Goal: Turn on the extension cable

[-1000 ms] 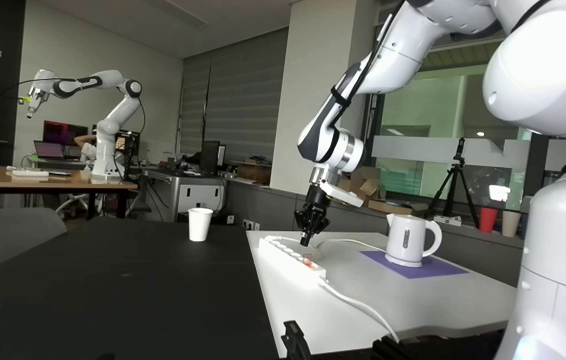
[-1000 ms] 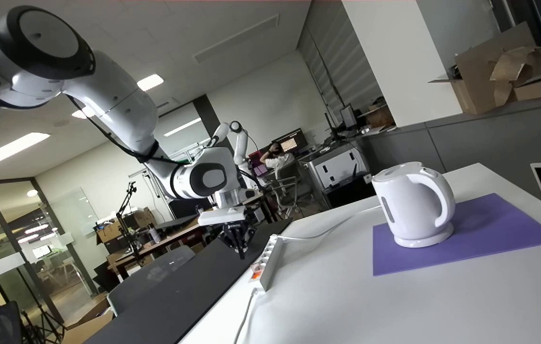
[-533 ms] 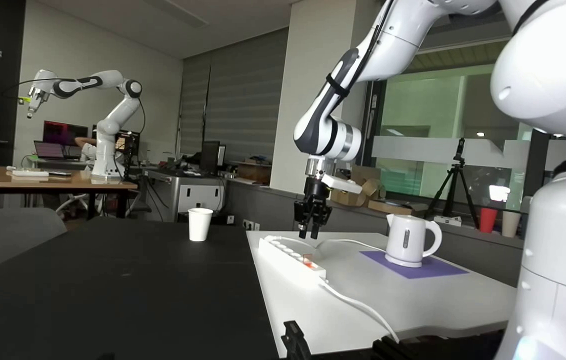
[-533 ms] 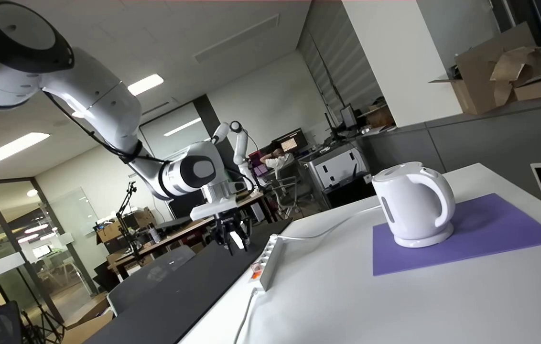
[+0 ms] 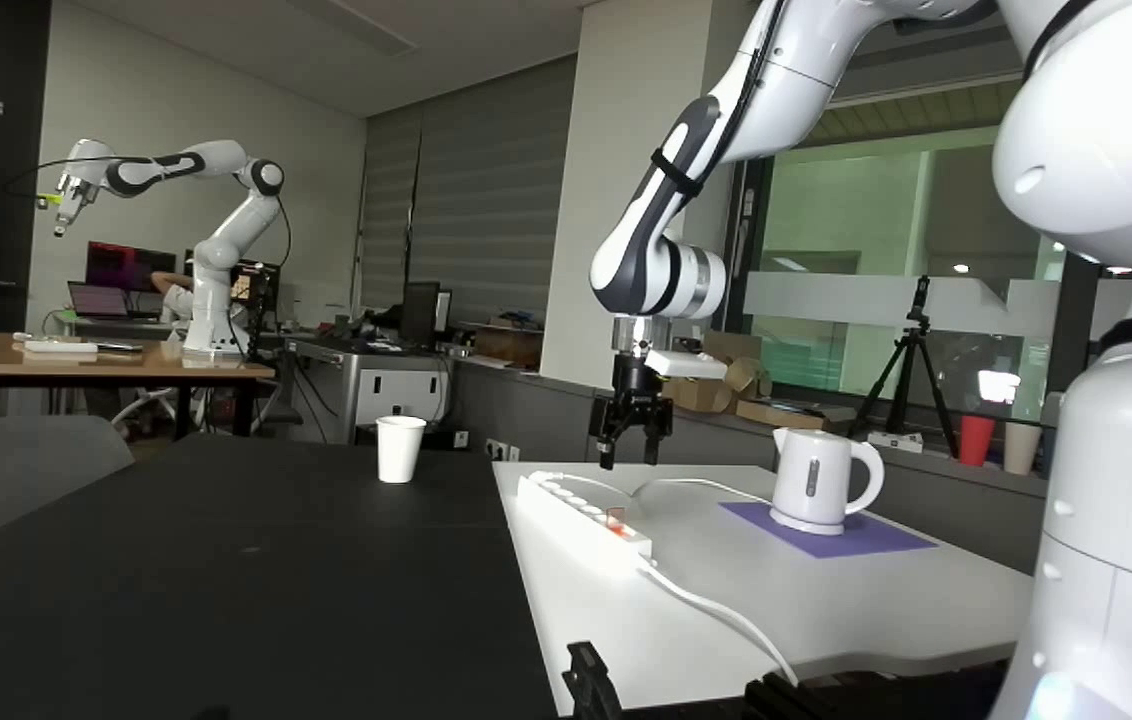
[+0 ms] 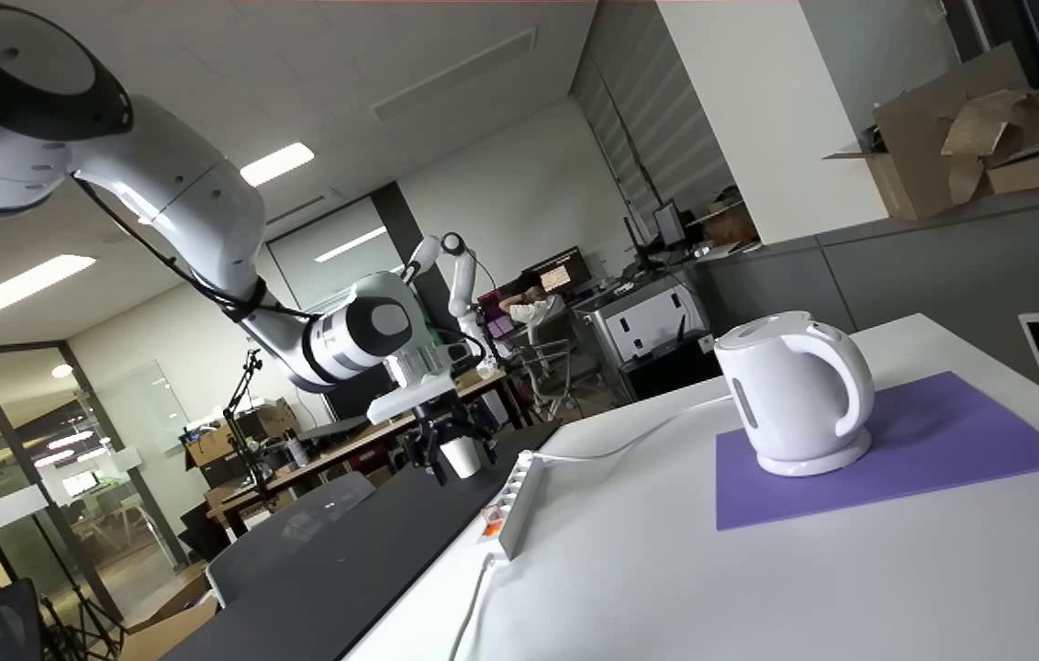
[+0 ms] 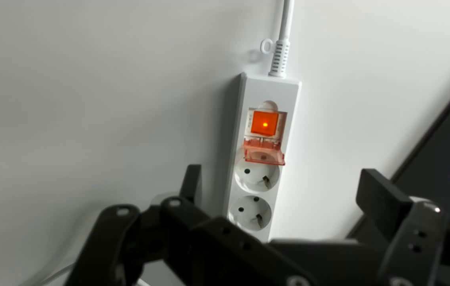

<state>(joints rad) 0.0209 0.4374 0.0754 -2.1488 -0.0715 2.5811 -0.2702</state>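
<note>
1. Extension cable [image 6: 517, 503] lies flat on the white table [image 6: 685, 560], near its edge with the black table [image 5: 226, 560].
2. Its orange switch [image 7: 264, 123] bears a bright dot; the translucent red cover [image 7: 264, 155] stands open on the side toward the round sockets [image 7: 250, 213].
3. Gripper [image 5: 629, 457] hangs above the cable, clear of it, jaws spread wide, holding nothing.
4. White kettle [image 6: 790, 404] stands on a purple mat [image 6: 960, 450].
5. White cup [image 5: 399, 450] stands upright on the black table.

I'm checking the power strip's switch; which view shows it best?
The wrist view: the orange switch shows large, uncovered and bright at its centre. Both exterior views show it only as a small reddish-orange patch near one end of the power strip.
</note>
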